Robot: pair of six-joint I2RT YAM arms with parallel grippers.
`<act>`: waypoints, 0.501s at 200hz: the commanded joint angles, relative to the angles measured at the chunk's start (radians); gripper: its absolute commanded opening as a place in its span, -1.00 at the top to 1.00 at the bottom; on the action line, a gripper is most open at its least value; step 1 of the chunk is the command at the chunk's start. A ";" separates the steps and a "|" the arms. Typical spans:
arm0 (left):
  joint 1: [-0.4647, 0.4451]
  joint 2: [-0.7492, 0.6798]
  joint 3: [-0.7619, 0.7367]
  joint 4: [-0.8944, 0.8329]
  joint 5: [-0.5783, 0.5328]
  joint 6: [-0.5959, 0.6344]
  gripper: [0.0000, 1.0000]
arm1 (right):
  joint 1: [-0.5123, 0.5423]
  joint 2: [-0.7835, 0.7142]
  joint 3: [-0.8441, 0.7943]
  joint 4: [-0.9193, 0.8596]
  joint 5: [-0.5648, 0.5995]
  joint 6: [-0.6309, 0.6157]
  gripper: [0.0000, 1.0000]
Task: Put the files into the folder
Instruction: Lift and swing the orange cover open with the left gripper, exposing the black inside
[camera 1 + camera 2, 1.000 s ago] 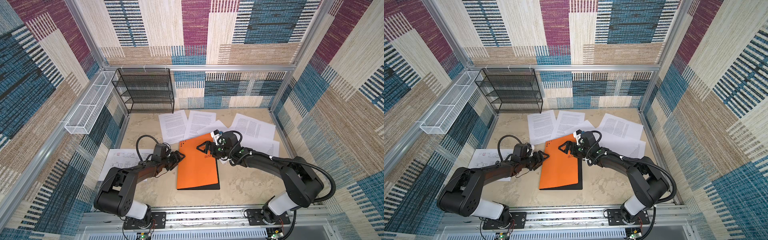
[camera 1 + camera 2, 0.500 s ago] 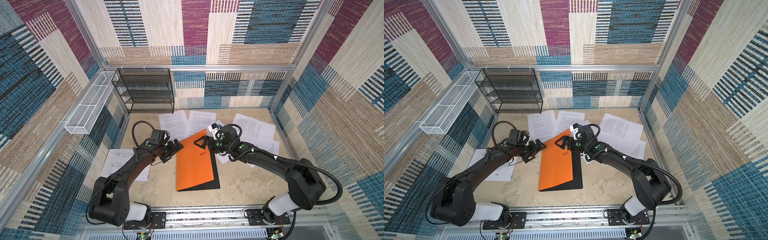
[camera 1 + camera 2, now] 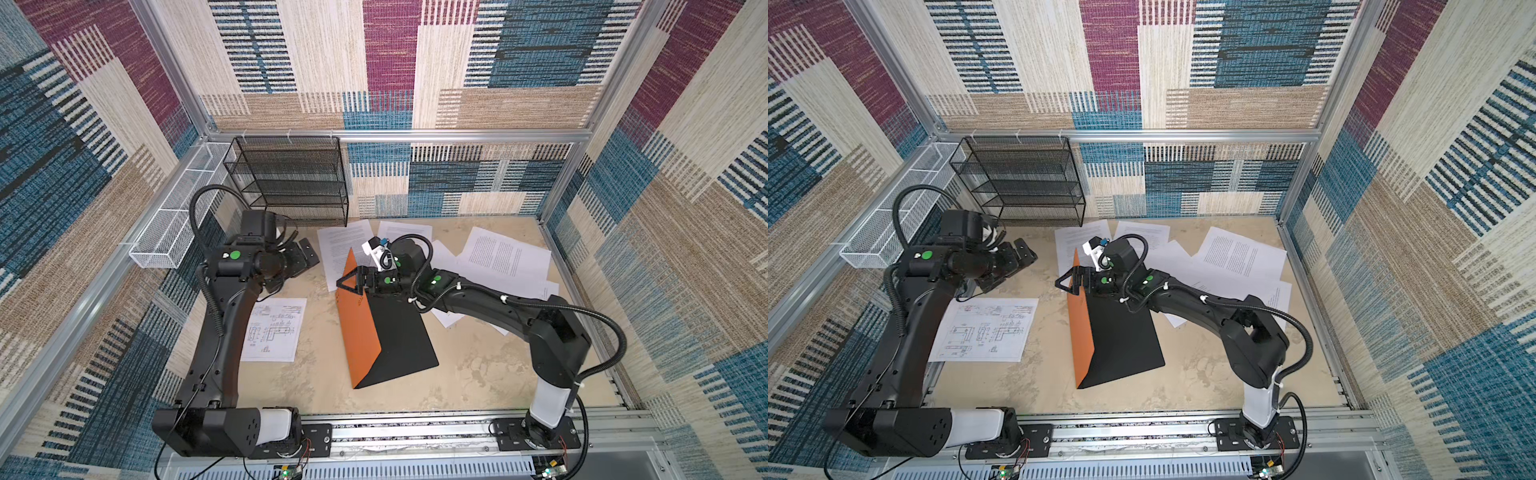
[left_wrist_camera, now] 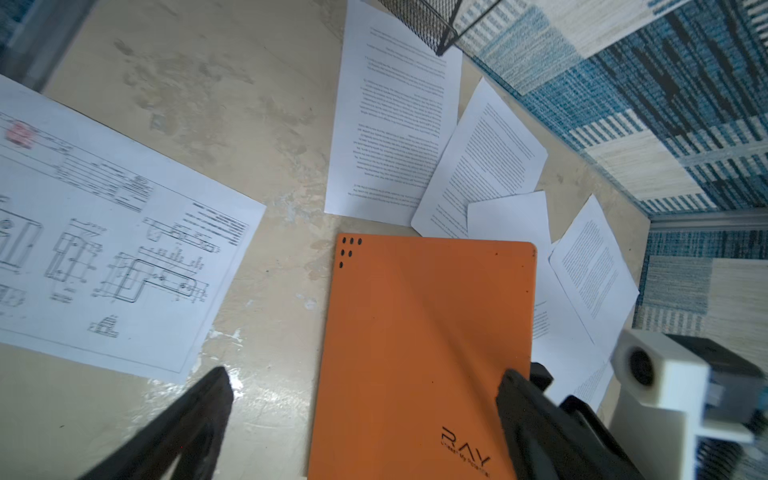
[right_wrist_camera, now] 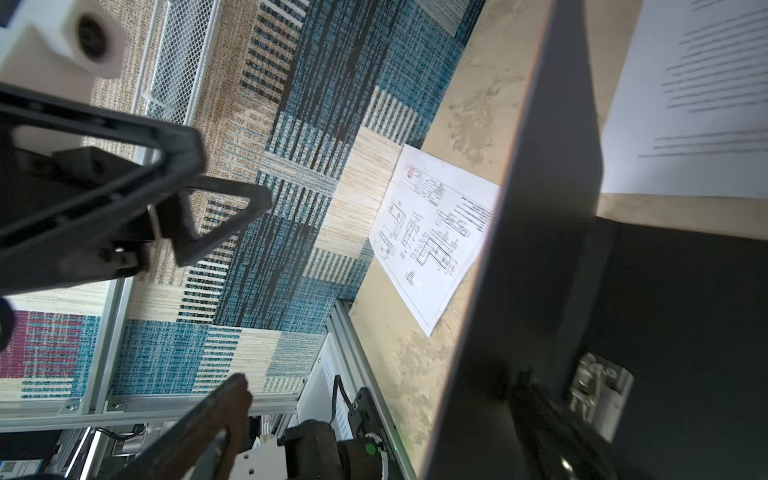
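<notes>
The left hand (image 4: 365,376), fingers (image 4: 187,415) wide apart, faces the folder (image 4: 424,332) amid the files (image 4: 390,124).

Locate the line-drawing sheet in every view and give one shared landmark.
Top view: drawing sheet lies flat, left of the half-open folder.
Top view: same spot, left of the folder.
Left wrist: across a bare strip from the folder's orange cover.
Right wrist: seen just past the raised cover's edge.
Landmark: the folder, visible in all four views.
</notes>
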 commanded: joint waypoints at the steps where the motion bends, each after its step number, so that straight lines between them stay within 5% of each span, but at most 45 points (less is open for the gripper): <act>1: 0.033 0.016 0.088 -0.143 0.032 0.069 -0.98 | 0.053 0.107 0.160 -0.014 -0.009 -0.001 -0.99; 70: 0.076 0.006 0.266 -0.171 0.142 0.012 -0.98 | 0.104 0.530 0.667 -0.138 -0.099 -0.014 -0.99; 100: 0.084 0.016 0.209 -0.168 0.197 0.063 -0.98 | 0.091 0.496 0.656 -0.187 -0.041 -0.066 -0.99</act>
